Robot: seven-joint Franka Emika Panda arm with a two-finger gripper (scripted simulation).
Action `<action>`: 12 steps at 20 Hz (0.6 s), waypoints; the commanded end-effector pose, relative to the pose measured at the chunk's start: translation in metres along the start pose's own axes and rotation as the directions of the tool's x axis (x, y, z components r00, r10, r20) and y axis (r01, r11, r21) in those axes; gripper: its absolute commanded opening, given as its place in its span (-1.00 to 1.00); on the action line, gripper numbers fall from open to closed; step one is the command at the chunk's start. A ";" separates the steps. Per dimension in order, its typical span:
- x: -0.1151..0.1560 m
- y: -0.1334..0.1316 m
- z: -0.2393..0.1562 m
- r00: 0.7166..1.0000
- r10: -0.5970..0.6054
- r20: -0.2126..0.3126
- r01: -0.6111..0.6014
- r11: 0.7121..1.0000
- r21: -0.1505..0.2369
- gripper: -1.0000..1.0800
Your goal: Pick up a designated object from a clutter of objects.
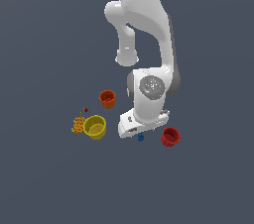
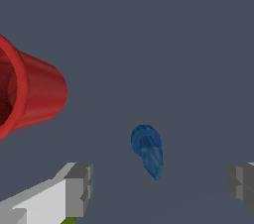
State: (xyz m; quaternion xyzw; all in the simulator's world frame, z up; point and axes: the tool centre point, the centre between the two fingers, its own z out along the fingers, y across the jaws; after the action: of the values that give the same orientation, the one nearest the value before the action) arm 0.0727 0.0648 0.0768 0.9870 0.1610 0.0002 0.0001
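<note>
The designated object point(image 2: 148, 151) is a tiny dark-blue elongated piece with a knobbly end, lying on the grey floor; it also shows just below the arm's hand point(image 1: 141, 138). My gripper point(image 2: 158, 184) is open above it, one grey fingertip point(image 2: 79, 182) on each side, neither touching it. In the exterior view the white hand point(image 1: 135, 124) hides the fingers. The clutter around it includes a red cup point(image 1: 170, 137), a yellow cup point(image 1: 95, 127) and an orange cup point(image 1: 107, 98).
An orange-speckled box point(image 1: 78, 125) leans beside the yellow cup, with a tiny red piece point(image 1: 85, 110) behind it. The red cup point(image 2: 25, 91) stands upright close to the blue object in the wrist view. The floor is plain dark grey.
</note>
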 end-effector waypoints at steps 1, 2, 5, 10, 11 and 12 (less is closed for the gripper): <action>-0.001 0.000 0.014 1.000 0.000 0.001 0.000 1.000 0.000 0.92; -0.001 -0.001 0.019 1.000 -0.001 0.001 0.001 1.000 0.000 0.92; -0.001 0.000 0.030 1.000 -0.001 0.001 0.001 1.000 0.000 0.92; 0.000 0.000 0.035 1.000 -0.001 0.001 0.001 1.000 0.000 -1.00; 0.000 0.000 0.035 1.000 -0.001 0.001 0.001 1.000 0.000 -1.00; 0.000 0.000 0.035 1.000 -0.001 0.001 0.001 1.000 0.000 -1.00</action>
State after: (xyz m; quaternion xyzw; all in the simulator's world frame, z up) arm 0.0726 0.0649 0.0422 0.9869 0.1615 -0.0006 0.0000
